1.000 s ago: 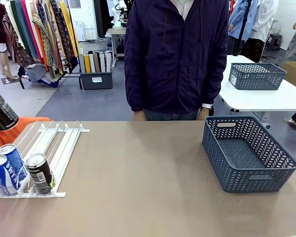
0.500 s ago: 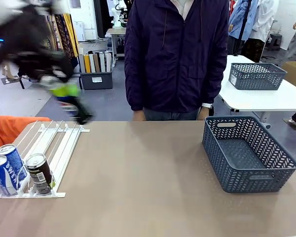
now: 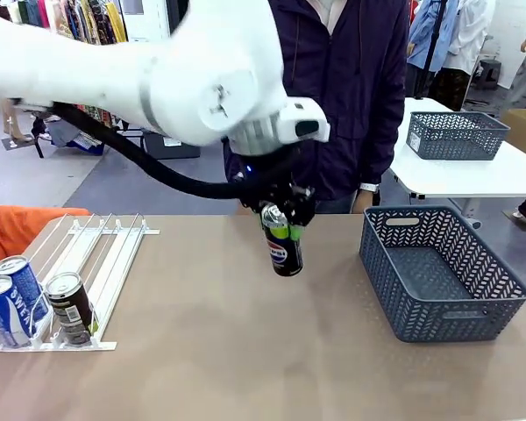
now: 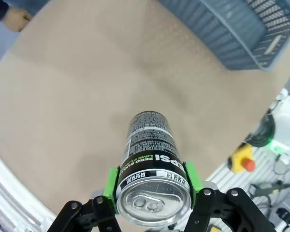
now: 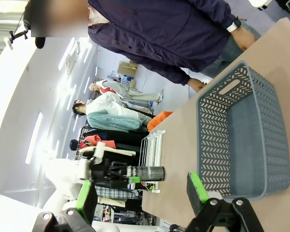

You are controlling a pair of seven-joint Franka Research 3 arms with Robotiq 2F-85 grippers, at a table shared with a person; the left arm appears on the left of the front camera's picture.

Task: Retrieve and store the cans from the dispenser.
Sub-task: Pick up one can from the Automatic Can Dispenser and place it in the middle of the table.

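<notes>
Right, left gripper is pinching a black cylindrical metal drink can with a lime-green band and silver top. Its green pads are clamped either side of the can's upper end. Can hangs mid-table and looks clear of the brown tabletop. It's in front of the person in a dark purple jacket standing at 12 o'clock.

Key relation: the dark grey plastic lattice basket lies at roughly 3 o'clock from the held can in the front view, near but apart. Height over the rim can't be judged from here. In the left wrist view the basket sits at 1 o'clock from the can.

Can's long axis runs along the fingers: silver top toward the wrist, base pointing down at the table, tilted slightly off vertical. My read is a lowering straight down onto the tabletop. Base-first should set down clean.

Right gripper has its jaws spread with nothing between them. It's on the basket's side but empty, so the left does this one.

Behind the move, the flat white rack of parallel rails is at 8 o'clock from the held can, well apart. At its front lip sit two blue cans with white lettering and one more black can, side by side. Judging by that, three are left to fetch, and nothing is visible in the basket.
</notes>
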